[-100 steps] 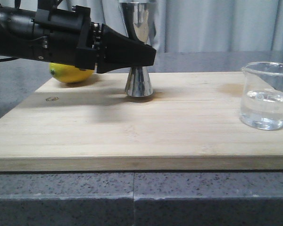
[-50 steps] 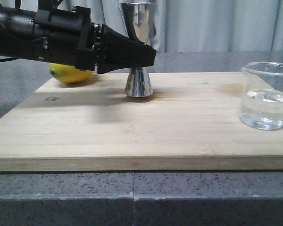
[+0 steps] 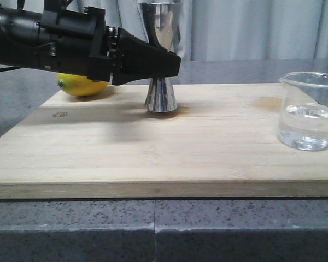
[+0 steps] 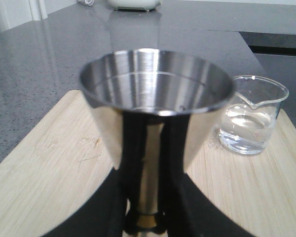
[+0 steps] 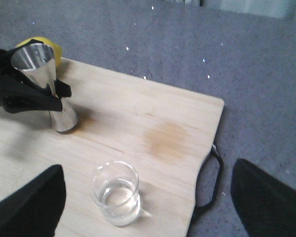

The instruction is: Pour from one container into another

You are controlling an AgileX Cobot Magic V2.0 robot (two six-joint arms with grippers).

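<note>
The steel hourglass jigger (image 3: pixel 160 97) stands upright on the wooden board, with its wide mouth (image 4: pixel 155 84) open toward the left wrist camera. My left gripper (image 3: pixel 172 64) reaches in from the left and is shut on the jigger's narrow gold-banded waist (image 4: pixel 147 219). The clear glass beaker (image 3: pixel 310 112) holds clear liquid and stands alone near the board's right edge. From above, my right gripper (image 5: pixel 148 210) is open, its dark fingers (image 5: pixel 32 202) spread wide to either side of the beaker (image 5: pixel 116 193) and not touching it. The right gripper does not show in the front view.
A yellow lemon (image 3: pixel 82 85) lies at the board's back left, behind the left arm. The wooden board (image 3: pixel 153 158) rests on a grey speckled counter (image 3: pixel 153 229). A black loop handle (image 5: pixel 212 182) sticks out from the board's right edge.
</note>
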